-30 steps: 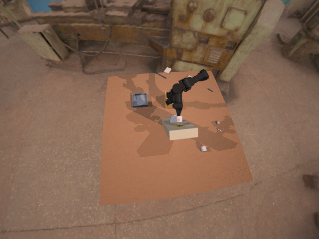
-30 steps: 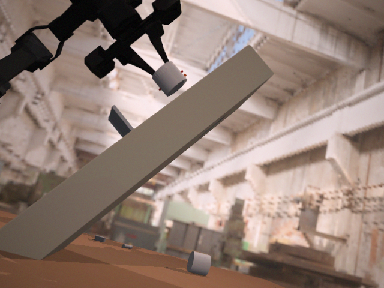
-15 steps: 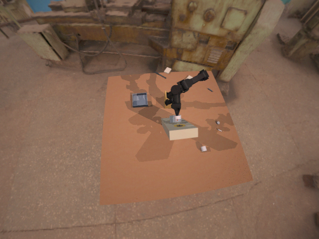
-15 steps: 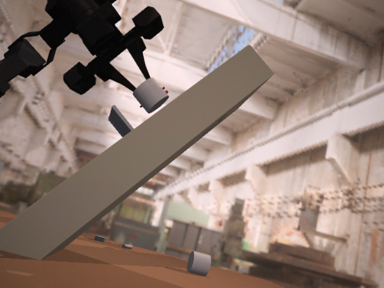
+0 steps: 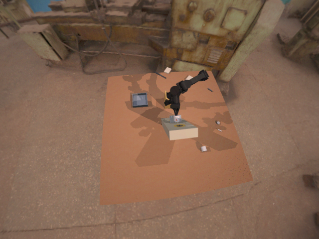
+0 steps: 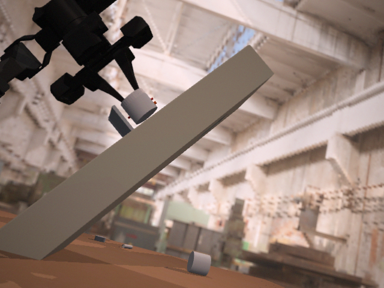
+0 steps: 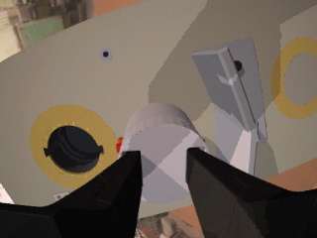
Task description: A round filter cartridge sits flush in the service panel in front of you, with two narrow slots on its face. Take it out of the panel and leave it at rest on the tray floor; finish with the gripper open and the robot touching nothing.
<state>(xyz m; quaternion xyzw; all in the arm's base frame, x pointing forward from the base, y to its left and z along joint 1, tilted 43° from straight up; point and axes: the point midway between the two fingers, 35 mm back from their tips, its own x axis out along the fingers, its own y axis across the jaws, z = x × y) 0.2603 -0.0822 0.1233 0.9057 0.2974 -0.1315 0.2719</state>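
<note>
The pale round cartridge (image 5: 177,118) (image 6: 138,105) (image 7: 163,174) is between the fingertips of my gripper (image 5: 176,114) (image 6: 130,95) (image 7: 162,155), which is shut on it. It is out of its socket, with small red tabs on its sides. It hangs just off the sloping service panel (image 5: 183,133) (image 6: 139,149) (image 7: 149,30); any contact is hard to tell. The dark, notched socket (image 7: 74,149) is empty, inside a yellow ring (image 5: 179,125) (image 7: 66,113). The blue-grey tray (image 5: 139,106) stands away from the panel, to the left in the top view.
A raised grey angled plate (image 6: 119,120) (image 7: 223,74) stands on the panel close beside the cartridge. Another yellow ring (image 7: 277,79) is beyond it. A white cylinder (image 5: 203,148) (image 6: 199,263) lies on the orange mat (image 5: 128,179). A yellow upright piece (image 5: 165,105) stands near the arm.
</note>
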